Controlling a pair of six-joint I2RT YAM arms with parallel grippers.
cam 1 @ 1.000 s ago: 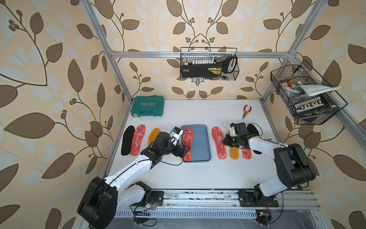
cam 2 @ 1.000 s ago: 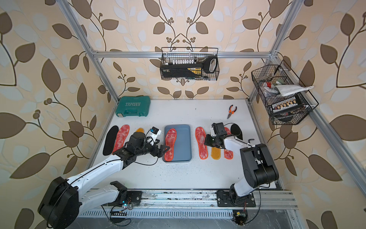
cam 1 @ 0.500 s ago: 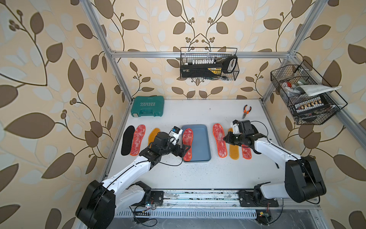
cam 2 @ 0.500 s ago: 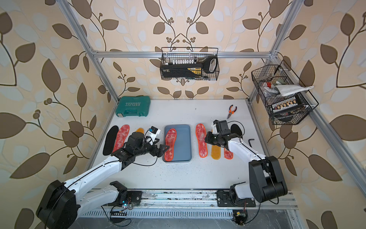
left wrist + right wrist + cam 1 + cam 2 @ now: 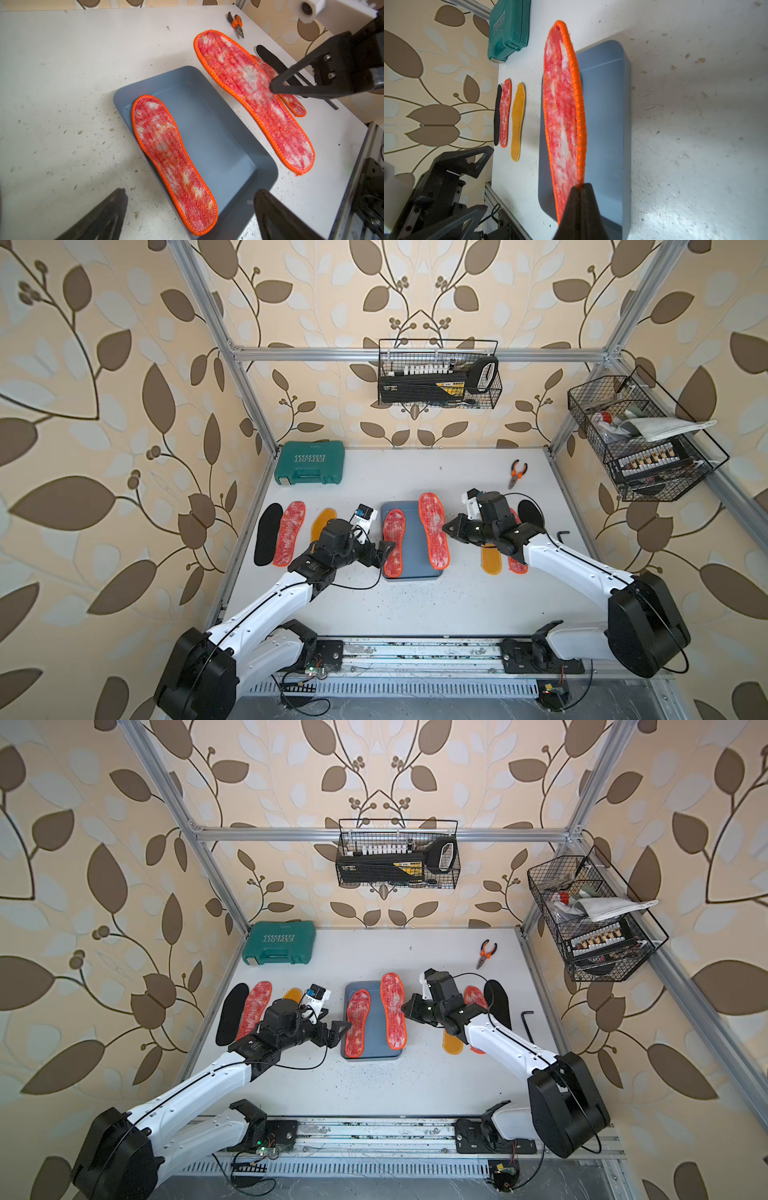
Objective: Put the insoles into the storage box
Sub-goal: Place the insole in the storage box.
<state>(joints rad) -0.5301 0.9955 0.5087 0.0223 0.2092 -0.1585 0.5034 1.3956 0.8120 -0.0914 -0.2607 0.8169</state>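
Beige wallpaper printed with large brown and pale leaves on thin stems covers the back and side walls. A silver metal frame of slanted posts and one horizontal bar stands in front of it. Inside the frame is a white table, its top speckled with dark flecks. A black wire basket hangs from the back bar, and a second basket hangs on the right side. A green case lies in the table's far left corner, and orange-handled pliers lie near the far right. A metal rail runs along the near edge. The light is soft and even.

A green tool case lies well apart from orange-handled pliers.
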